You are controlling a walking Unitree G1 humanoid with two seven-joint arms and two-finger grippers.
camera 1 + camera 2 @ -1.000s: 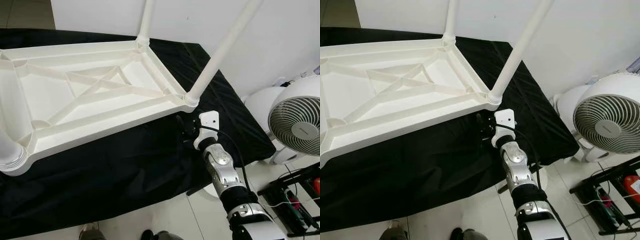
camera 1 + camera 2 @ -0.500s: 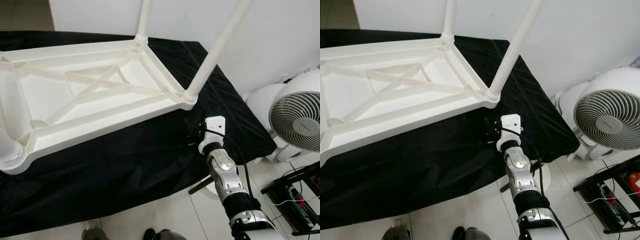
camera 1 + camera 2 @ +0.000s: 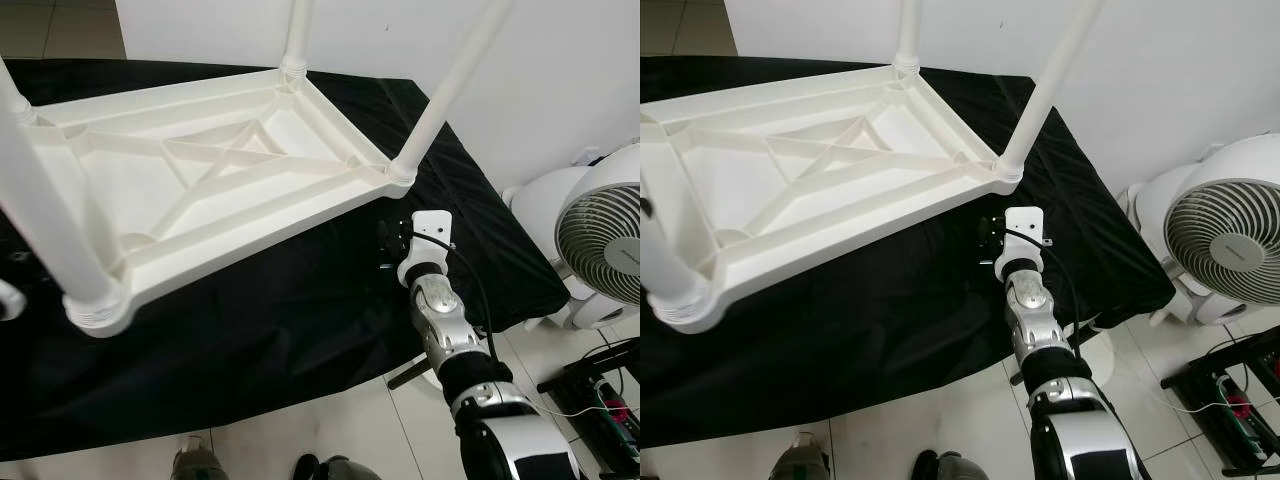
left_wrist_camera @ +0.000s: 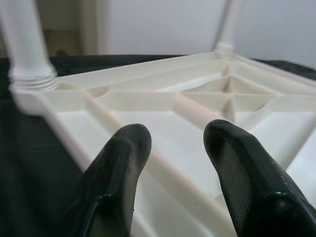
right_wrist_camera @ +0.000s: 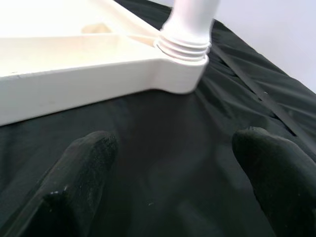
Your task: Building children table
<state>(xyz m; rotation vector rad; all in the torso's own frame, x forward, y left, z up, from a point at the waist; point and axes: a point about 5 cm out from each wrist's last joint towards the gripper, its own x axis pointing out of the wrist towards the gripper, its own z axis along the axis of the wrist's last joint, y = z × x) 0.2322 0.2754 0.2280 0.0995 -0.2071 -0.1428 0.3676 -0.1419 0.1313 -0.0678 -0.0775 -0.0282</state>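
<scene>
The right gripper [image 5: 173,163] had drawn back nearer, fingers apart; approaching the right leg [image 3: 445,95] squarely seemed wise; left gripper [image 4: 177,148] gaped too.

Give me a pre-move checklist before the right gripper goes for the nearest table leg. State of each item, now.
1. Right gripper open: ok, fingers spread, nothing between them.
2. Right gripper apart from the table leg: ok, it hovers over the black cloth.
3. Leg seated in its corner socket: ok, threaded collar meets the corner.
4. Upturned tabletop flat on the cloth: ok.
5. Left gripper open: ok, aimed at the tabletop's ribs, holding nothing.
</scene>
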